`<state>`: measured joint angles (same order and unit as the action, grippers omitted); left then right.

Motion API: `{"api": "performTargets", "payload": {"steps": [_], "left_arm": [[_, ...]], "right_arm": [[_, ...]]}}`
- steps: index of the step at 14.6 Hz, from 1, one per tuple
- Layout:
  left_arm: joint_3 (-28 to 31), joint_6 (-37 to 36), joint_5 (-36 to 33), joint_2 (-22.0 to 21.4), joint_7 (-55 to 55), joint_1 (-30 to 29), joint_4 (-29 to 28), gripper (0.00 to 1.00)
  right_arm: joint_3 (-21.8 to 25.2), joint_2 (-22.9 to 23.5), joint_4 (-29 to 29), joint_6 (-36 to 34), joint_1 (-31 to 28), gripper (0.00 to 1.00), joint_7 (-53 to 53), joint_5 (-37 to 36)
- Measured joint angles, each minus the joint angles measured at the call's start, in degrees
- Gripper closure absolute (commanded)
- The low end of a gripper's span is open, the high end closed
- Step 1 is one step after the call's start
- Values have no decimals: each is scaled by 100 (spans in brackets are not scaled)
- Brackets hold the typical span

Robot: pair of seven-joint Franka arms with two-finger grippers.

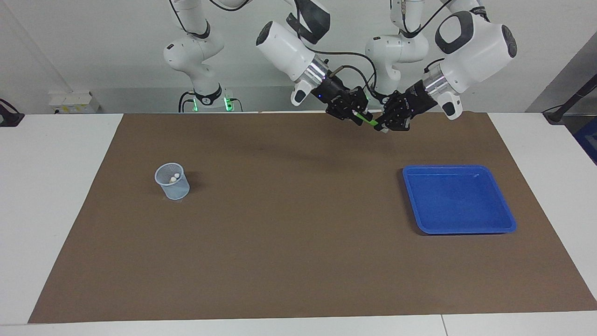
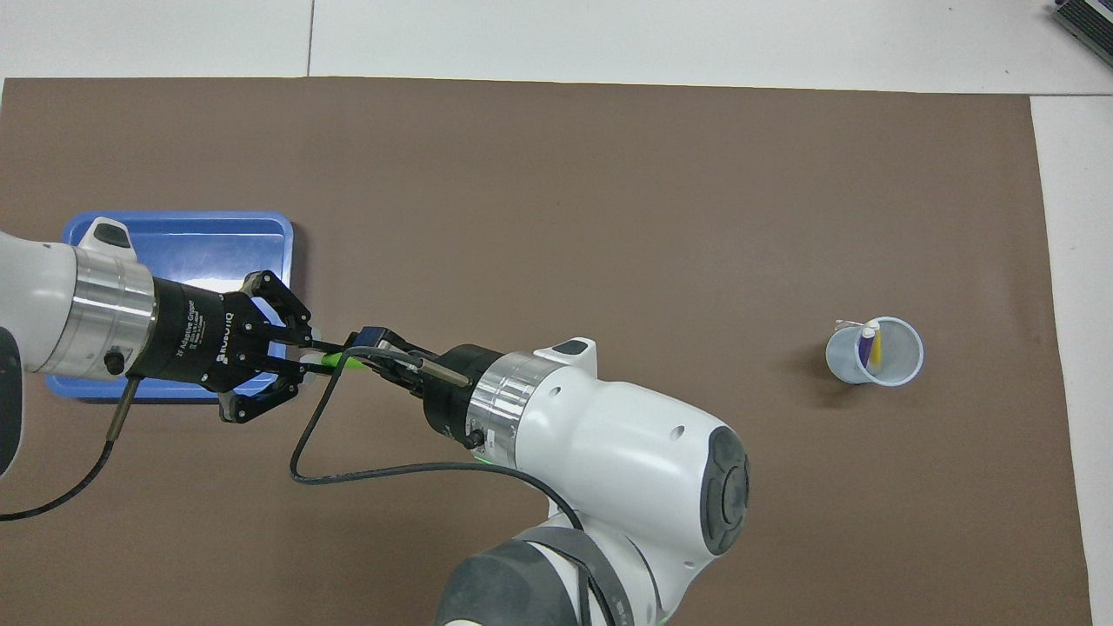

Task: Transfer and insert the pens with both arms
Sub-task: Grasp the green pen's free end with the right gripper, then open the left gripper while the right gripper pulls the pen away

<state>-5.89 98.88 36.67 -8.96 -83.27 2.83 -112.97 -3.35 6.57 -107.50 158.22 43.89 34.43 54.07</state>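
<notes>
The green pen point(image 1: 365, 119) is up in the air over the brown mat, beside the blue tray, between my two grippers; in the overhead view the green pen point(image 2: 337, 362) bridges them. My left gripper point(image 1: 391, 122) point(image 2: 304, 356) is shut on its pale end. My right gripper point(image 1: 352, 112) point(image 2: 376, 349) is partly open around its green end. The purple pen point(image 2: 863, 346) and the yellow pen point(image 2: 876, 348) stand in a clear cup point(image 1: 173, 185) point(image 2: 896, 365) toward the right arm's end of the table.
A blue tray point(image 1: 459, 229) point(image 2: 174, 224) with nothing in it lies toward the left arm's end of the table. A brown mat point(image 1: 289, 233) covers the table. The lower parts of my own two white arms stand at the robots' edge.
</notes>
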Motion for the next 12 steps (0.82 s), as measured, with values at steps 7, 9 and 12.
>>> {"api": "performTargets", "payload": {"steps": [7, 9, 12], "left_arm": [[5, -54, 3, -23, 0, 0, 0, 100], [12, -80, 3, -40, -1, -1, 0, 100], [15, -88, 3, -57, -1, -1, 0, 100]], "right_arm": [[-8, 4, 1, 0, 5, 62, 0, 0], [-8, 8, 1, 0, 5, 63, 0, 0], [-9, 9, 1, 0, 5, 63, 0, 0]]}}
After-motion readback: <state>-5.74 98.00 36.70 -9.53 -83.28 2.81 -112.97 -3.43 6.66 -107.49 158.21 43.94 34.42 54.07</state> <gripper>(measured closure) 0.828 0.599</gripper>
